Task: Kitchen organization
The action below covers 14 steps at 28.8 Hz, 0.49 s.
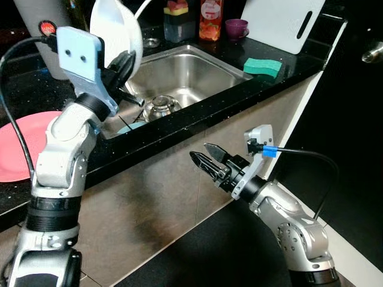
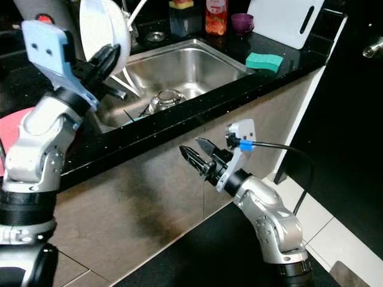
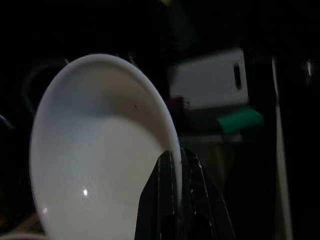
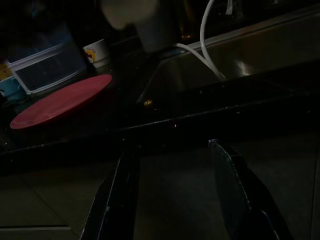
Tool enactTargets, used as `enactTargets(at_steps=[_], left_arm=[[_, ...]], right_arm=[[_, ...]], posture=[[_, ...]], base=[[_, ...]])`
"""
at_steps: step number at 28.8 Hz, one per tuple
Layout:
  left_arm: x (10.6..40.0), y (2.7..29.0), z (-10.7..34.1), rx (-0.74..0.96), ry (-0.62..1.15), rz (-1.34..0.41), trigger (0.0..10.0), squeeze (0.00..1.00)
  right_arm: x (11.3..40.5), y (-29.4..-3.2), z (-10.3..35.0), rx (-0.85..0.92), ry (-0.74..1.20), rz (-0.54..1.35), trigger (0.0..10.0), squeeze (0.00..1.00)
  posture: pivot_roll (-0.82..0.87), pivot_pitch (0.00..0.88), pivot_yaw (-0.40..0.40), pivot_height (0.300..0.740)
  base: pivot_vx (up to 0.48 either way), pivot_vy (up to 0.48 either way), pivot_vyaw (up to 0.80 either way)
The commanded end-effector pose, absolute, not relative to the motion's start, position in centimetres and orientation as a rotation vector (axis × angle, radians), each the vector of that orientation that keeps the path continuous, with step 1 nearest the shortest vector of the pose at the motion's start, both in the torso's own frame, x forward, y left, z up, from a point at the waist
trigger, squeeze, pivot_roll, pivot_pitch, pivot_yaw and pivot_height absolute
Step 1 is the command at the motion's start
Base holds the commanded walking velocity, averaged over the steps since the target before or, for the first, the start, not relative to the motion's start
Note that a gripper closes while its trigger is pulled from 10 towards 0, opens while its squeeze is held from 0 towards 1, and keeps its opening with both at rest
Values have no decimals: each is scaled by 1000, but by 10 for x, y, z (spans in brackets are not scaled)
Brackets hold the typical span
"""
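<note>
Left hand point(image 1: 122, 66) pinches a white bowl's point(image 1: 119, 30) rim, lifting it above the sink point(image 1: 179, 72) near the table's front edge, likely to relocate it. Right hand point(image 1: 206, 156) hangs spread in front of the cabinet.

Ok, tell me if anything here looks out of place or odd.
Nothing spilled or broken. The left gripper holds a white bowl by its rim, tipped on edge above the sink, where a metal bowl lies upside down.

red-labelled bottle point(image 1: 211, 18) by the sink, print too blurred to read
</note>
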State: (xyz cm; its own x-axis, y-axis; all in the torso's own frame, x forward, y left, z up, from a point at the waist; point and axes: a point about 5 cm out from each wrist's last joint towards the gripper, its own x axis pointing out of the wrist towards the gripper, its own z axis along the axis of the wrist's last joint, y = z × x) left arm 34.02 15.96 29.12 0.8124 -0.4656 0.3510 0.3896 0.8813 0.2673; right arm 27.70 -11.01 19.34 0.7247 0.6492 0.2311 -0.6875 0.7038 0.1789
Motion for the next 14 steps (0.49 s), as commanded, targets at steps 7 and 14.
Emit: enactTargets(at_steps=[7,14], left_arm=[[362,166,289,312,-399,-508,10000,0],[382,166,290,285,-370,-537,10000,0]], right_arm=[[266,-117,198,259,-152,726,10000,0],[257,-123,198,252,-128,716,10000,0]], posture=[[-37,10,65,740],[-76,54,59,740]], base=[[0,0,0],[0,0,0]])
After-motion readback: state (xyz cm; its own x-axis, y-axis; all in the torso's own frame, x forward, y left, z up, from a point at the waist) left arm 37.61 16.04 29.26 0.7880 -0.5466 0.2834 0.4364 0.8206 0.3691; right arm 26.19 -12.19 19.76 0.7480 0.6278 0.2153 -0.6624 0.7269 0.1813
